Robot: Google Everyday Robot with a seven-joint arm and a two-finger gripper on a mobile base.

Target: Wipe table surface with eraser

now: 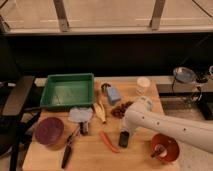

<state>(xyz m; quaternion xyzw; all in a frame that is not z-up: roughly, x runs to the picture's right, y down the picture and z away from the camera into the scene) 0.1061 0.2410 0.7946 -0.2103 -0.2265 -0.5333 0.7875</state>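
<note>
one hand (126, 131) low over bench (90, 156) | grip state: cannot tell | eraser (123, 140) directly under hand | risk: shoving carrot (108, 142) just beside hand during wipe; losing eraser through poor hold

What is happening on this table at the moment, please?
The robot's white arm reaches in from the right of the view, with its gripper down at the black eraser near the front of the wooden table surface, beside the carrot. The green tray sits at the back left.
</note>
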